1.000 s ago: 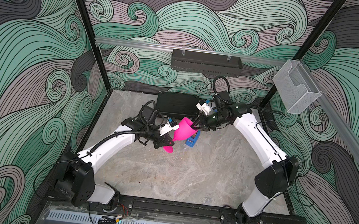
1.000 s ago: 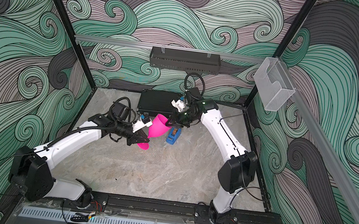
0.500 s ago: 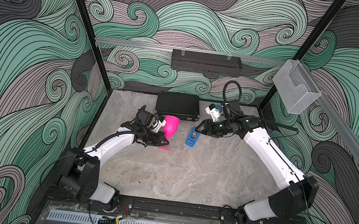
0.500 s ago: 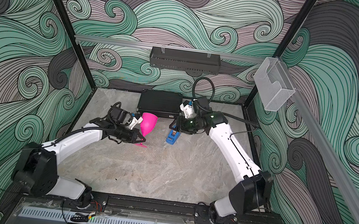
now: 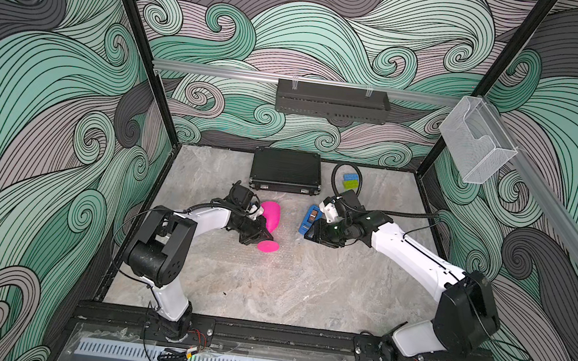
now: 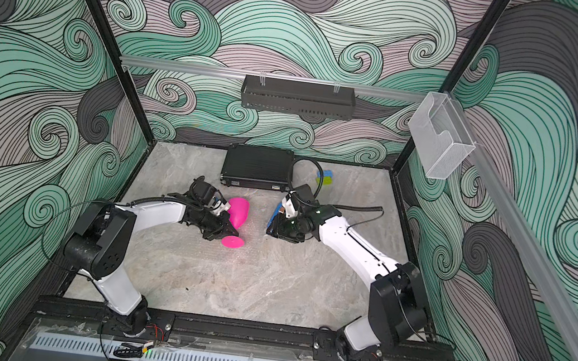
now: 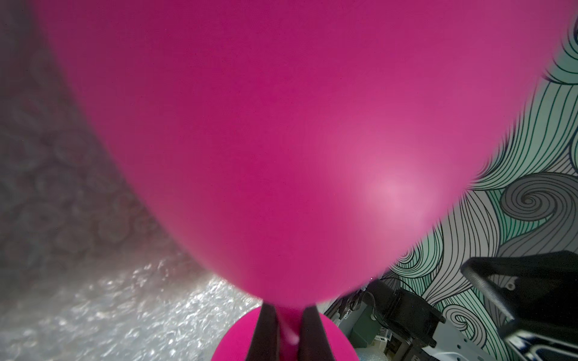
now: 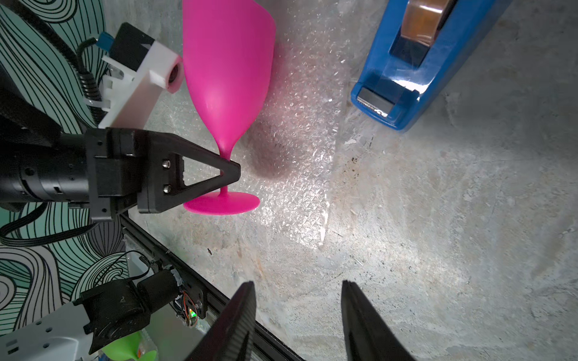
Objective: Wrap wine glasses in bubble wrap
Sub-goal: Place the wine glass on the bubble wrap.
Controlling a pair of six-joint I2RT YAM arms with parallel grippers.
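In both top views the table [image 5: 266, 291] is bare toward the near rail, so there is wide room there. A black case [image 5: 285, 171] sits by the far wall. The left arm reaches in low from the left side, with the left gripper [image 5: 257, 235] at the stem of the goblet [image 5: 270, 216]. The goblet is tilted, bowl toward the case and foot toward the near rail. The right arm stretches in from the right side, and the right gripper [image 5: 312, 235] is low beside a blue dispenser [image 5: 310, 220]. The wrap [image 5: 289, 260] shows faintly on the table between the two grippers.

In the left wrist view the magenta bowl fills the picture, blurred. Two dark fingers [image 7: 266, 331] pinch the stem just above the round foot, with the wrap [image 7: 125, 312] beneath.

In the right wrist view the right gripper [image 8: 297, 283] has its fingers spread with nothing between them, over bare table. The goblet [image 8: 228, 72] is smooth and opaque. It casts a shadow on the wrap [image 8: 300, 156]; whether it touches the wrap cannot be told. The wrap's edge runs just beside the dispenser [image 8: 416, 62].
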